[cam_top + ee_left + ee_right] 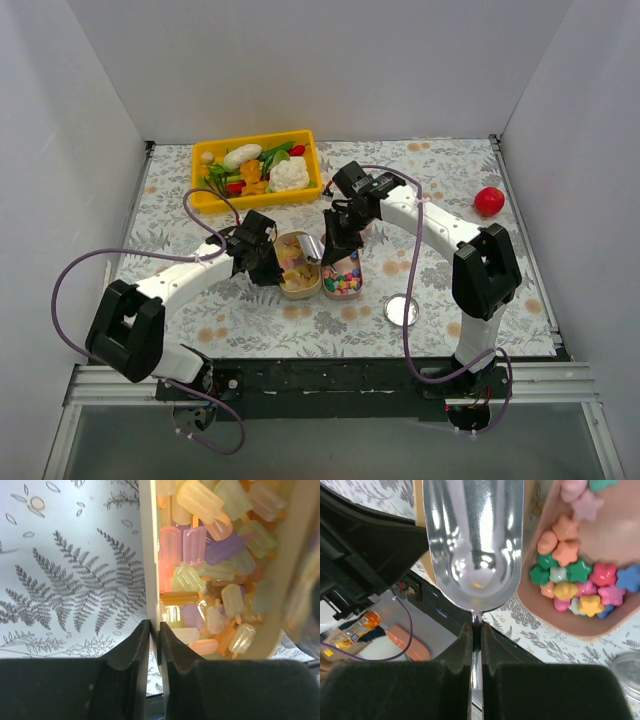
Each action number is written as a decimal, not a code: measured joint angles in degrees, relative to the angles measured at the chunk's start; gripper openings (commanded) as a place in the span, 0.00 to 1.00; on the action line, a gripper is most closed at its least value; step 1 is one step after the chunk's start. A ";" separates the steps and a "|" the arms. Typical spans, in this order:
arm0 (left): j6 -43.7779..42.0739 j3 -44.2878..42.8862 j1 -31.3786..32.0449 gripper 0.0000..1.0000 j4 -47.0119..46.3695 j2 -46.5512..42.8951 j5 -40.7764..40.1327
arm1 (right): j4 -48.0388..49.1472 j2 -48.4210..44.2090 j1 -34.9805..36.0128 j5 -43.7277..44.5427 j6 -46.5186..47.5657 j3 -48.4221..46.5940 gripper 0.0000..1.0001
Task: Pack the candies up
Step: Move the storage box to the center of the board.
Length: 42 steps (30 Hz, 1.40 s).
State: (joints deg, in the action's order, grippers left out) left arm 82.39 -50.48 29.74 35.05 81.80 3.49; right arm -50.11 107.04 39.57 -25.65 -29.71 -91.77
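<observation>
Two small open containers sit side by side mid-table. The beige container holds translucent yellow, orange and pink candies. The pinkish container holds pastel star-shaped candies. My left gripper is shut on the beige container's side wall. My right gripper is shut on the handle of the metal scoop. The scoop's bowl hangs over the gap between the two containers and is almost empty, with one tiny yellow bit in it. The scoop also shows in the top view.
A yellow tray of toy vegetables stands at the back left. A red ball lies at the right. A round metal lid lies in front of the containers, near the right arm's base.
</observation>
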 measured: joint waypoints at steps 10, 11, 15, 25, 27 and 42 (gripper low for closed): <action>2.27 4.83 2.43 0.30 -1.66 -3.45 -0.02 | -2.23 -5.49 0.31 -0.02 -0.04 4.22 0.01; 2.47 5.16 2.67 0.31 -1.90 -3.45 -0.02 | -2.29 -5.66 0.31 -0.11 -0.04 4.20 0.01; 2.89 5.77 3.13 0.31 -2.54 -3.37 -0.07 | -2.67 -5.68 0.31 -0.37 0.00 4.17 0.01; 1.75 -6.23 3.28 0.69 3.06 -2.71 -5.03 | -6.27 -5.70 0.46 -2.19 2.03 2.60 0.01; 1.31 -9.49 3.26 0.72 3.13 -2.73 -6.38 | -7.30 -5.70 0.76 -2.21 2.67 1.60 0.01; -5.20 -23.47 -10.71 0.72 2.67 15.04 -6.23 | -10.84 -5.40 4.33 -3.61 2.60 2.54 0.01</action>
State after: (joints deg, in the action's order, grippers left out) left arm 77.19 -73.95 19.03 37.71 96.84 -2.74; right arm -60.95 101.65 43.90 -29.26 -27.11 -89.23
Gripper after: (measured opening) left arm 0.718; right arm 0.077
